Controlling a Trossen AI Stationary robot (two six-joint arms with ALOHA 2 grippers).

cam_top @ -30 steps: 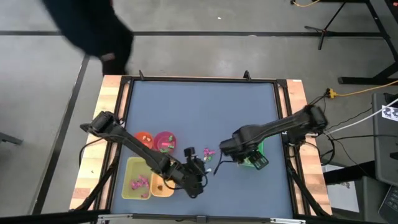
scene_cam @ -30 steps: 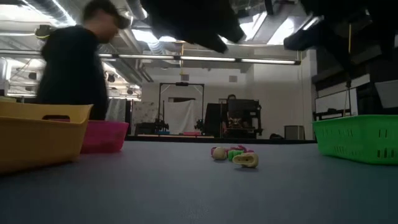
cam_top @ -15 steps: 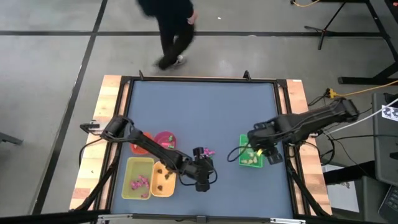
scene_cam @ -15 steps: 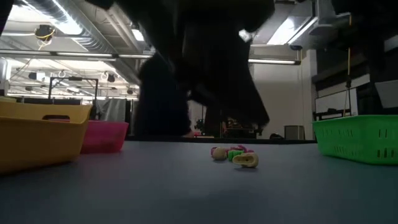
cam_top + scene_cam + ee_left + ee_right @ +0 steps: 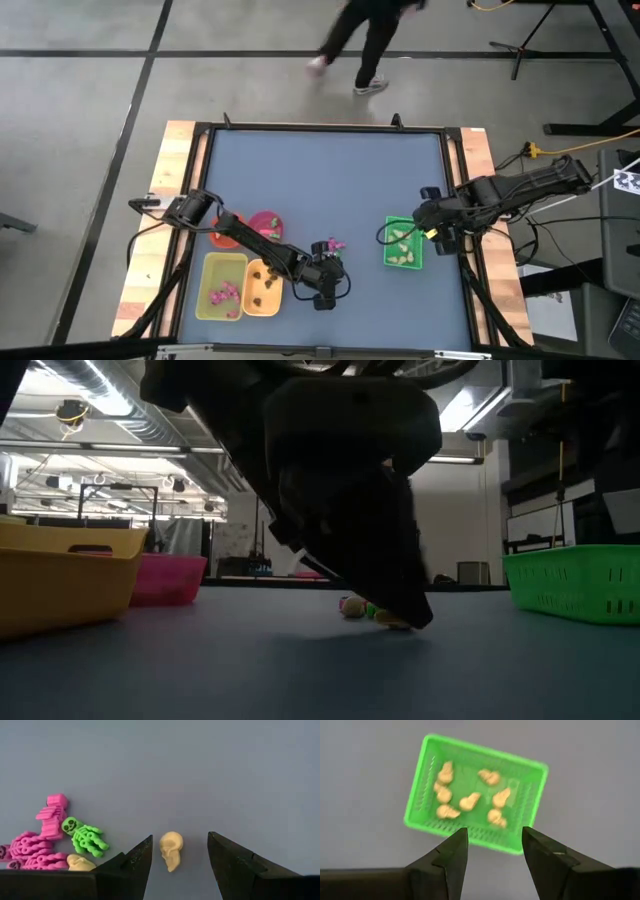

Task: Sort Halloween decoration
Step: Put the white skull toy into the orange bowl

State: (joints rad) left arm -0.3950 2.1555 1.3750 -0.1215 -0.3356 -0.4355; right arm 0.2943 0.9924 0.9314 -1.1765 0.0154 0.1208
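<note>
Moved: we see the right gripper (image 5: 424, 232) now back over the green tray (image 5: 475, 795), fingers spread.
Green tray: cream skulls (image 5: 470, 800).
Left gripper (image 5: 180, 855): fingers spread around a cream skull (image 5: 171, 848), lengthwise between them on the desk (image 5: 330, 180).

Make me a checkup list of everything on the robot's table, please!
Surface: blue table, wooden edges.
Job's things: cream skull between the left gripper's fingers, untouched; green skeleton and magenta skeletons beside it; cream skulls in the green tray.
Clutter: nothing seen.
Grippers: left gripper open, low over the skull; right gripper open above the green tray.
Cables: yellow cable off the table.
Surroundings: a person walking past.
</note>
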